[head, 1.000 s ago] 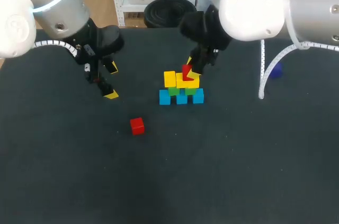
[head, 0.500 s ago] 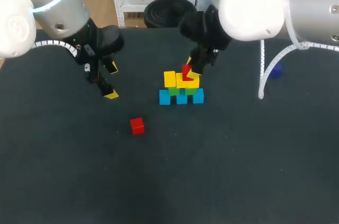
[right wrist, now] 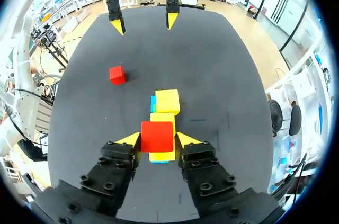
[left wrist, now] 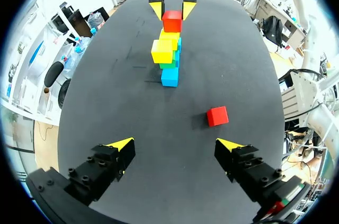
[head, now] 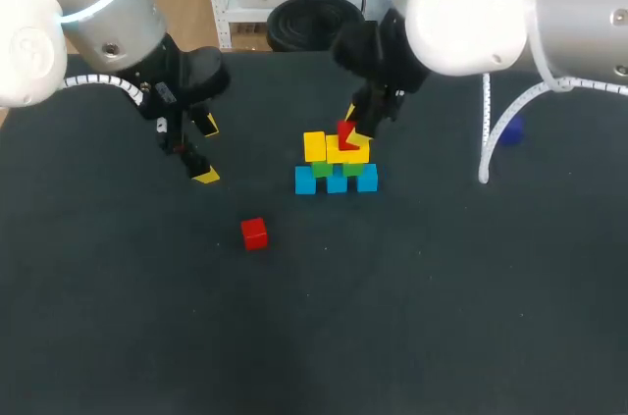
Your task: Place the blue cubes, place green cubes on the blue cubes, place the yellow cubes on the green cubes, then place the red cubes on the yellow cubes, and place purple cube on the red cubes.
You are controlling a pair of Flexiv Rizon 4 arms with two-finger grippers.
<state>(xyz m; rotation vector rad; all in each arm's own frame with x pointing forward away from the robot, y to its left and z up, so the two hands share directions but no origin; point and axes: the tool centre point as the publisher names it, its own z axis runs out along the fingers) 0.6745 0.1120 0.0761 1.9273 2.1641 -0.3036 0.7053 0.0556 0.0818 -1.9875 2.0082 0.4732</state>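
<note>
We find the right gripper (right wrist: 157, 142) clamped on a plain red cube (right wrist: 157, 133), seemingly touching the yellow cubes (right wrist: 167, 101) beneath. Left gripper (left wrist: 175, 144) wide open, empty; a second red cube (left wrist: 217, 116) lies apart.

Three blue cubes (head: 337, 181) in row at middle of table (head: 392, 317). Green cubes (head: 322, 169) on them, three yellow cubes (head: 314, 146) on top. My right gripper (head: 350, 128) grips red cube (head: 344, 132) over right-hand yellow ones. My left gripper (head: 207, 150) spread wide, well left of stack. Second red cube (head: 254, 233) lies loose, front-left of stack.
</note>
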